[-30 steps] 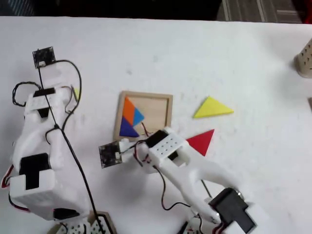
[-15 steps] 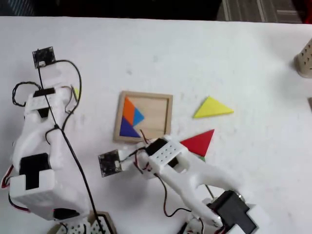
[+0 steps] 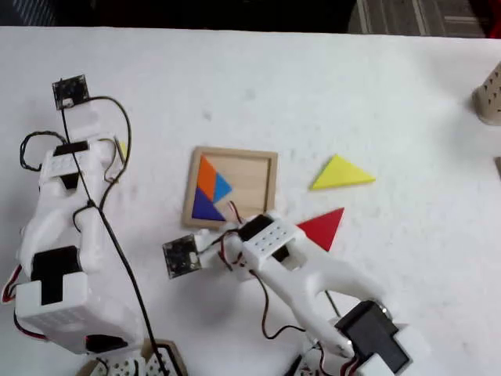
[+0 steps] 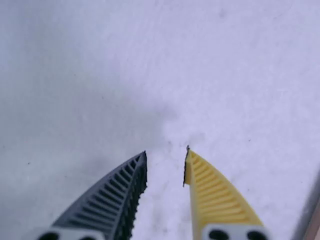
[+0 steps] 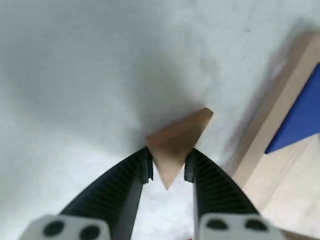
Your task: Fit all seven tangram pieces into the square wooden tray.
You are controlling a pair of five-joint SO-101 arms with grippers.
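- The tan triangle (image 5: 176, 141) is pinched by one corner in the right gripper (image 5: 167, 166), jaws clamped on it. It sits just outside the wooden tray (image 3: 252, 182), near the rim by the dark blue piece (image 3: 205, 207).
- Over the last second the right arm (image 3: 270, 239) slid back from the tray and then came forward again, ending about where it began.
- Nothing in the tray has shifted, so I'd say this piece is still waiting to go in and the arm is only lining up.
- Orange (image 3: 206, 175), light blue (image 3: 223, 187) and dark blue pieces lie flat along one side. The rest is bare pale wood inside a raised rim.
- The yellow triangle (image 3: 340, 173) and red triangle (image 3: 322, 227) lie loose on the white table (image 3: 313, 94); both are thin, flat and sharp-cornered.
- The left gripper (image 4: 166, 162) hangs over bare table with its ridged jaws apart, one grey and one yellow.
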